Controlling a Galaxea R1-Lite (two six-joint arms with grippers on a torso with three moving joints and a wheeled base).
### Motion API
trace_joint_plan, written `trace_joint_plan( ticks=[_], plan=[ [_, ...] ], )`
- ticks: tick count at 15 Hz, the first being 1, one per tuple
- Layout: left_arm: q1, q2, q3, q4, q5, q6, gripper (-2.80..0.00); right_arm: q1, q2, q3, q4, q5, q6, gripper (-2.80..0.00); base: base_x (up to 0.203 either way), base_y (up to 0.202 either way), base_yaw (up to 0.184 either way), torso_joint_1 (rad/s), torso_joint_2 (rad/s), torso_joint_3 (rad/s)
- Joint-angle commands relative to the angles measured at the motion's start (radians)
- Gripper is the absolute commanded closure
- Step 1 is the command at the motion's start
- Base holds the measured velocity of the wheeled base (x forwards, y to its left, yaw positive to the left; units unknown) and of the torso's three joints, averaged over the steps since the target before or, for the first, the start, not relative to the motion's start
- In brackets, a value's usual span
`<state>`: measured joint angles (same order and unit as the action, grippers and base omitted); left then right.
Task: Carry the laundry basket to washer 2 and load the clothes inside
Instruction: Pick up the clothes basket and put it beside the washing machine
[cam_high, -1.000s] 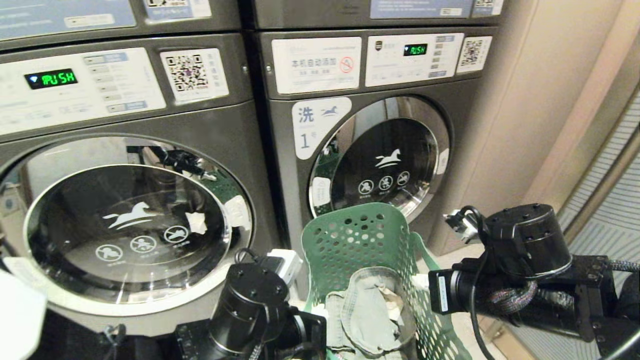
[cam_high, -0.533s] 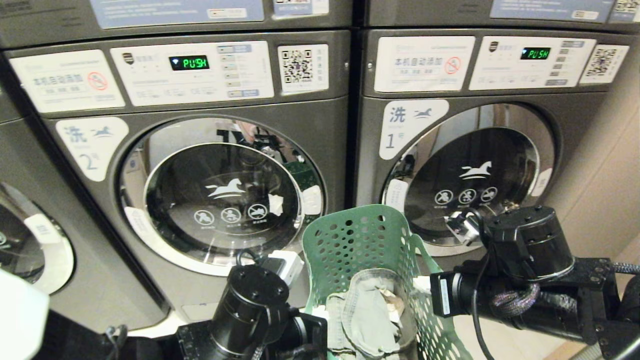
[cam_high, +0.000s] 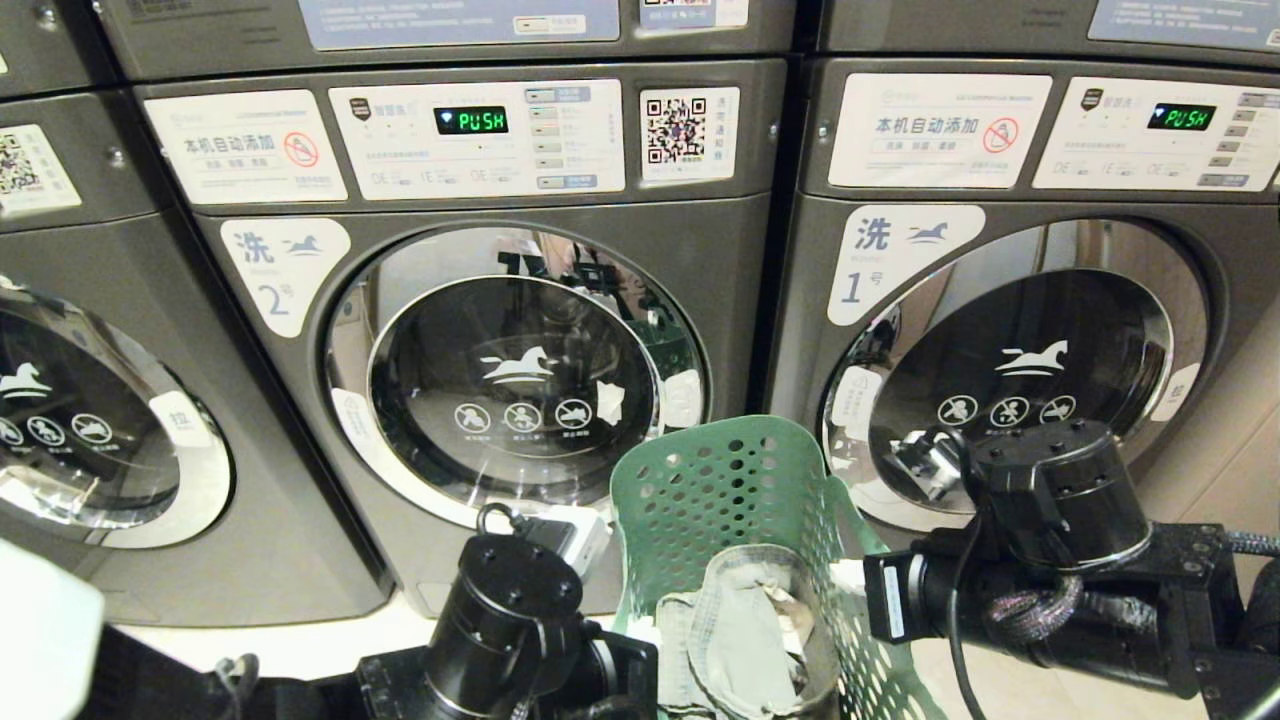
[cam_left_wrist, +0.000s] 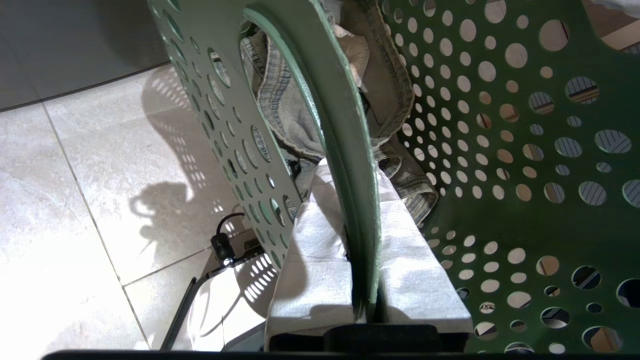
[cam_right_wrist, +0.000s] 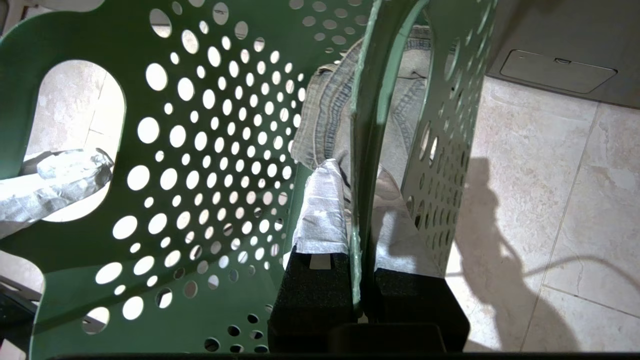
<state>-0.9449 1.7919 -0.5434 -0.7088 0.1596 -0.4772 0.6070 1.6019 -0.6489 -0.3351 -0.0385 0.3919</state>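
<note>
Both arms reach inward, left gripper (cam_left_wrist: 367, 305) and right gripper (cam_right_wrist: 362, 280) fingers clamped on laundry basket (cam_high: 740, 490) rim; wrist views show jeans (cam_left_wrist: 280, 105) inside.

The closed round door (cam_high: 520, 385) of washer 2 (cam_high: 480, 330) is blocking the way into its drum. The green laundry basket (cam_high: 740, 480) is standing between both arms, close before the washers. Pale floor tiles (cam_left_wrist: 65, 200) beside the basket are lying open.
</note>
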Motion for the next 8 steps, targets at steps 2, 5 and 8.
trace_joint_plan(
  ticks=[2, 5, 8],
  plan=[
    [-0.005, 0.003, -0.001, -0.004, 0.0, -0.002, 0.0, -0.001, -0.006, 0.005, -0.002, -0.001, 0.004, 0.0, 0.0, 0.0, 0.0, 0.0, 0.0, 0.0],
    [-0.041, 0.019, -0.011, -0.004, -0.001, 0.0, 0.0, -0.004, -0.011, 0.024, -0.002, -0.002, 0.003, 0.0, 0.0, 0.0, 0.0, 0.0, 0.0, 0.0],
    [-0.096, 0.049, -0.034, -0.004, 0.007, 0.0, 0.0, -0.003, -0.016, 0.025, -0.001, -0.009, 0.002, 0.0, 0.0, 0.0, 0.0, 0.0, 0.0, 0.0]
  ],
)
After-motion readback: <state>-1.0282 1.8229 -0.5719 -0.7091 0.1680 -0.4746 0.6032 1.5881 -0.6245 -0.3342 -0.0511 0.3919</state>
